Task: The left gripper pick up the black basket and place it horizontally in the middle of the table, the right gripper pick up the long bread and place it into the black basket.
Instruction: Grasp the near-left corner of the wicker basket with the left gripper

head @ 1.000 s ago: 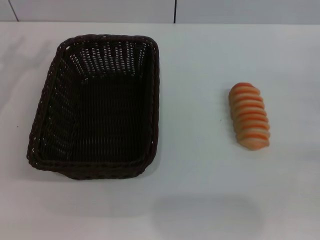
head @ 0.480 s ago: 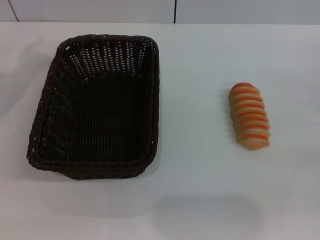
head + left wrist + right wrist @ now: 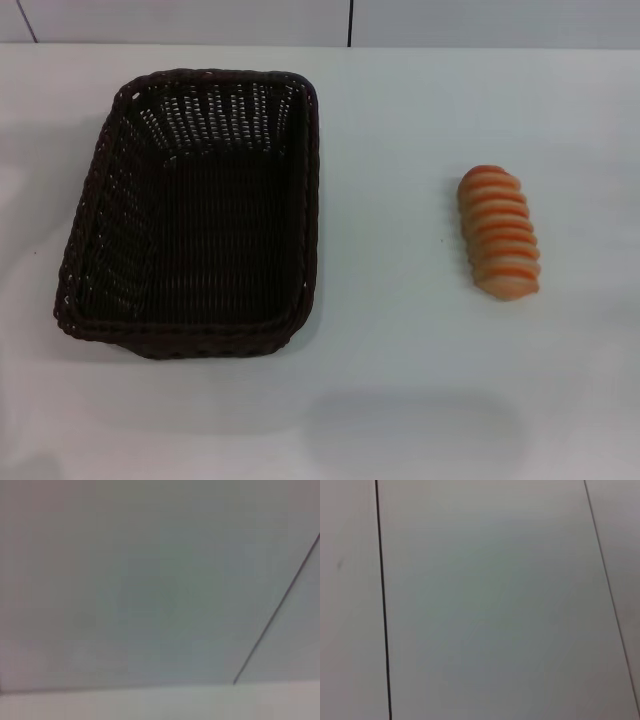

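The black basket is a large dark woven wicker basket standing on the left part of the white table, its long side running away from me. It is empty. The long bread, a small loaf with orange and cream stripes, lies on the table to the right of the basket, well apart from it. Neither gripper shows in the head view. Both wrist views show only pale panels with thin dark seams.
A pale wall with a dark vertical seam runs along the table's far edge. A faint shadow lies on the table near the front edge.
The basket and the bread have not moved. A faint shadow on the table's left side has shifted slightly.
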Controlling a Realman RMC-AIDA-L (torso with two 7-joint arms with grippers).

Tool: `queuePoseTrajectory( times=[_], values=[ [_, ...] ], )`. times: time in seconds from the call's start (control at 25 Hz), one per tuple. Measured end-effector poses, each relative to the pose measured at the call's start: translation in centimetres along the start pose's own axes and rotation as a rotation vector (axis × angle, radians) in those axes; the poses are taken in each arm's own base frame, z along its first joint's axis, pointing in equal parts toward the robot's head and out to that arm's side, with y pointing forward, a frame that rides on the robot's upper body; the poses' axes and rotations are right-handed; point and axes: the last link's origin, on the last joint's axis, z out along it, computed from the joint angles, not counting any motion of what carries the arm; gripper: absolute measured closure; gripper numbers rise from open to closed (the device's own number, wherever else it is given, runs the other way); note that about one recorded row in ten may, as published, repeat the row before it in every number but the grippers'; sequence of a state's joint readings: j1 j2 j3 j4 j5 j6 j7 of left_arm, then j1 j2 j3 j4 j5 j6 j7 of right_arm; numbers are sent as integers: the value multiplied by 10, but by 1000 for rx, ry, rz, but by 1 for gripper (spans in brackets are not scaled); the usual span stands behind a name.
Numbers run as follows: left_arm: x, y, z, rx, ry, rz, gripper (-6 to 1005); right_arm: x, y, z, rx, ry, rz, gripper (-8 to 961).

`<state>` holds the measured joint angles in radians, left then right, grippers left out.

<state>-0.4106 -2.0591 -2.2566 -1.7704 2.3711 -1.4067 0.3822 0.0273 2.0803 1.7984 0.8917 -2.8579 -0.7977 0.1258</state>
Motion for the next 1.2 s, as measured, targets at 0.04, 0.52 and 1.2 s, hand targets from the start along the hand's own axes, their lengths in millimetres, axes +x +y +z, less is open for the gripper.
queuePoseTrajectory(
  times=[0.04, 0.52, 1.2],
  values=[
    [0, 0, 0, 0, 0, 0, 155, 0, 0, 0, -1, -1, 0, 309],
    [-27, 25, 27, 103, -235, 51, 156, -5, 1, -1, -10, -13, -4, 309],
    [-55, 33, 53, 176, -417, 77, 156, -6, 2, 1, -13, -18, -8, 310]
  ],
)
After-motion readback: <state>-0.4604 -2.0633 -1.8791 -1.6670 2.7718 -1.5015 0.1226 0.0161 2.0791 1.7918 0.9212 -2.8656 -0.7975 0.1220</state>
